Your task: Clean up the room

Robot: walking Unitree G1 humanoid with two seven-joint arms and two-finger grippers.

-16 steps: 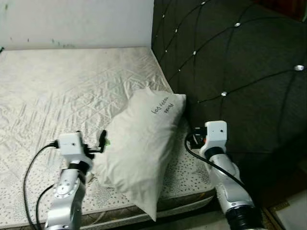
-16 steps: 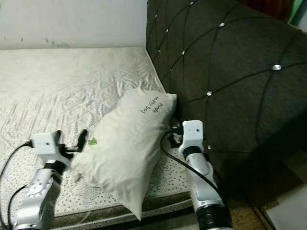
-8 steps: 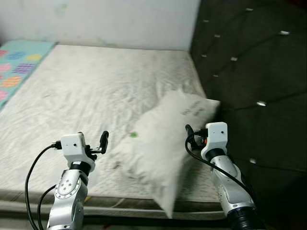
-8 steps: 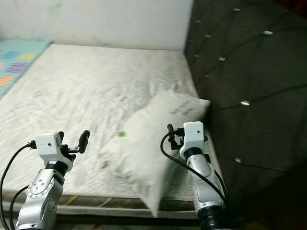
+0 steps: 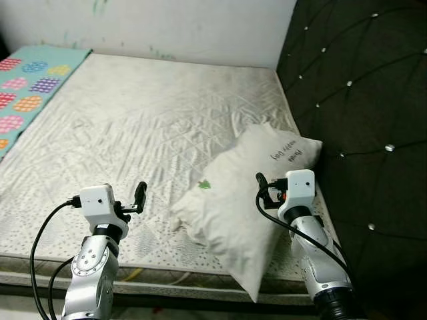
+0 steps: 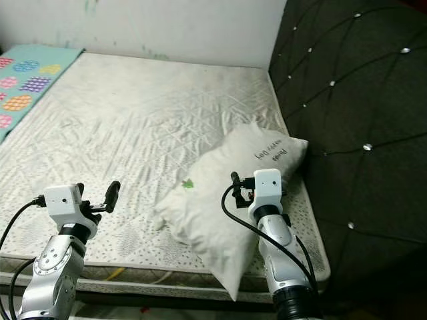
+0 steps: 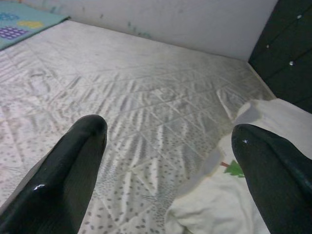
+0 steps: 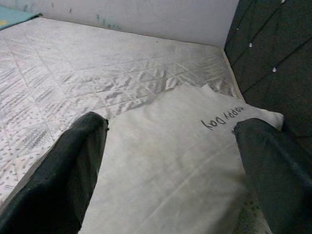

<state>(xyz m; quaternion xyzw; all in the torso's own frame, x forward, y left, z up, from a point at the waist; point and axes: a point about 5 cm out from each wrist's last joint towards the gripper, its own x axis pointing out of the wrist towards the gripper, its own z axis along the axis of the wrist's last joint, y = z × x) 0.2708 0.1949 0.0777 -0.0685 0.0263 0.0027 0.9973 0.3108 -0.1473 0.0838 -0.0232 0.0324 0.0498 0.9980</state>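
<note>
Pillow (image 5: 248,197) first: it is lying slantwise on the mattress (image 5: 133,127), its upper corner touching the dark tufted headboard (image 5: 360,100) and its lower corner hanging past the mattress's front edge. Neither gripper is touching it.

The right gripper (image 8: 165,161) is hovering over the pillow's headboard side with its two black fingers (image 8: 73,165) spread wide and nothing between them. The left gripper (image 7: 165,161) is hanging over the bare mattress just beside the pillow's lower-left edge, its fingers (image 7: 68,165) likewise splayed apart and holding nothing.

The pillow is off-white and creased, carrying a small green tree mark (image 5: 205,185) near its left edge and dark handwritten lettering (image 5: 291,154) by the upper corner (it seems to read "Happy Day", though the script is too small to be sure).

The mattress is quilted and pale, with a speckled band along the front. A teal mat with coloured circles (image 5: 30,83) is covering its far left corner, and a pale scuffed wall (image 5: 167,27) is standing behind.
</note>
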